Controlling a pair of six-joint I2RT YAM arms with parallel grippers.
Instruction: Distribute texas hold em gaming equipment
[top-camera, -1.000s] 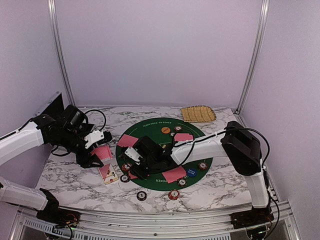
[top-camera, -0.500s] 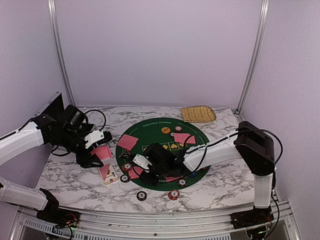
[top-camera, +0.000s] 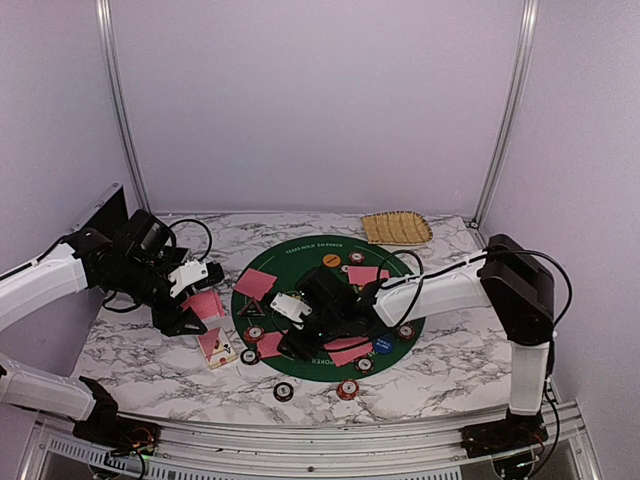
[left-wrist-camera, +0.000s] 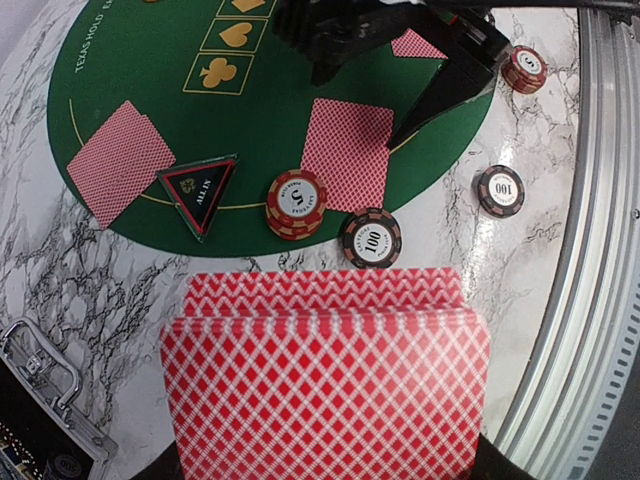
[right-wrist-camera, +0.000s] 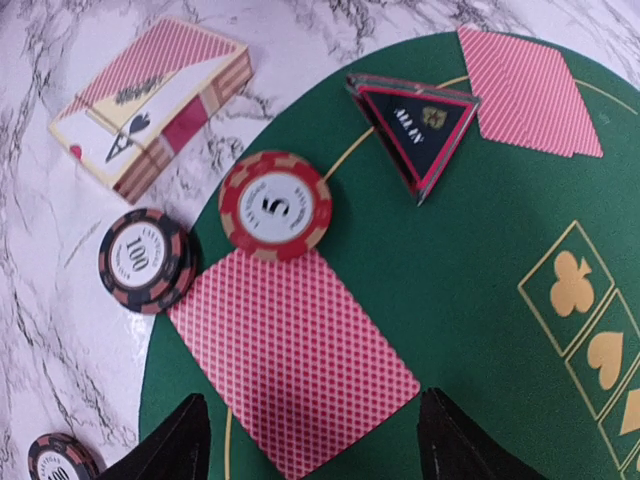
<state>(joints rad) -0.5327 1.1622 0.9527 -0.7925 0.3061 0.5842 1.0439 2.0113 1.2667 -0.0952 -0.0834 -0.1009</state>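
Observation:
My left gripper (left-wrist-camera: 325, 445) is shut on a fanned deck of red-backed cards (left-wrist-camera: 325, 385), held above the marble at the left (top-camera: 203, 305). My right gripper (right-wrist-camera: 310, 450) hangs open over the mat's front left (top-camera: 288, 348). A single red-backed card (right-wrist-camera: 295, 355) lies flat on the felt between its fingers, untouched. Next to that card sit a red-and-white chip (right-wrist-camera: 275, 205) and a dark chip (right-wrist-camera: 145, 260). The black-triangle marker (right-wrist-camera: 420, 125) and two overlapping cards (right-wrist-camera: 530, 90) lie further up the mat. More cards (top-camera: 366, 273), an orange button (top-camera: 331, 260) and a blue button (top-camera: 383, 346) rest on the felt.
The round green mat (top-camera: 300, 255) lies mid-table. A card box (top-camera: 216, 346) sits on the marble left of it. Two chips (top-camera: 284, 391) (top-camera: 347, 388) lie in front of the mat. A tan woven tray (top-camera: 396, 227) stands at the back right.
The right gripper shifted a little rightward over the mat's front left and opened wider, and the card lies free under it. The left arm and its deck have not moved.

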